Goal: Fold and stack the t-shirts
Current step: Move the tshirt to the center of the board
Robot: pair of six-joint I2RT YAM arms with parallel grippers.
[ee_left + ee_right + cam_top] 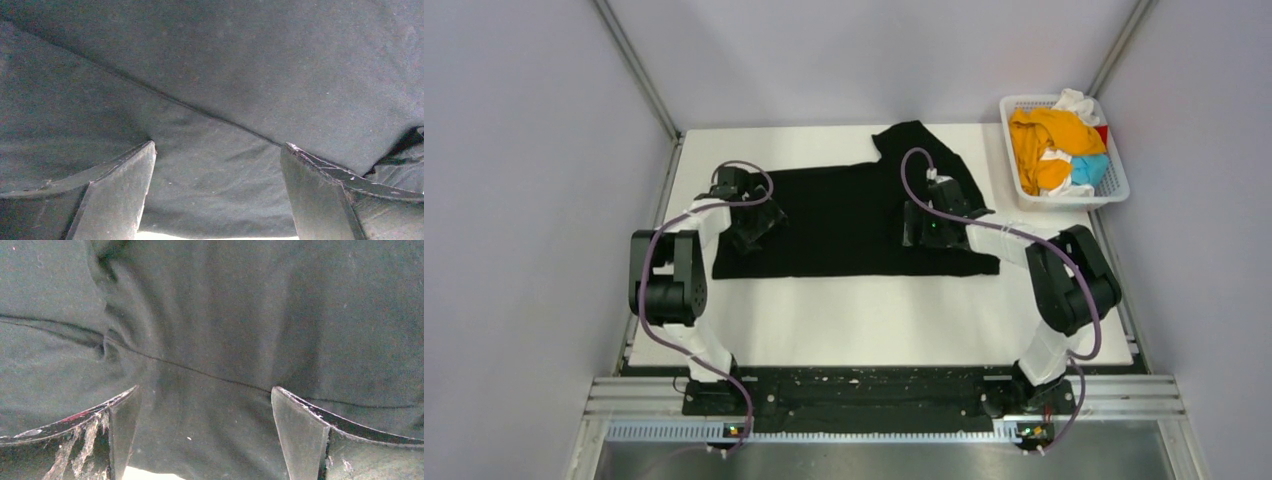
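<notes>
Here the black t-shirt [854,215] lies spread across the far half of the white surface [874,320], its body stretched sideways and one sleeve pointing toward the back, near the basket [1117,185]. Both arms reach over it: the left arm [686,255] at the shirt's left end, the right arm [1049,265] over its right part, just below that sleeve. The left fingers [117,200] stand spread wide with only dark cloth between them, pinching nothing. The right fingers [300,440] are likewise spread apart over the cloth and hold nothing. Whether any tip actually touches the fabric I cannot tell. Each wrist view shows an edge or seam line running across the cloth just beyond the fingertips. I judge from this that the two arms are set well apart to press on the shirt with open fingers and slide it flat toward the front, a spacing that would keep soft cloth from bunching or twisting in the middle. The orange t-shirt [1049,135], white t-shirt [1076,102], light blue t-shirt [1089,168] and a glimpse of the red t-shirt [1103,133] sit bunched in the basket at the far right, apart from the work, presumably awaiting their turn. No brand, label or print can be read on the shirts, the basket or the arms.
</notes>
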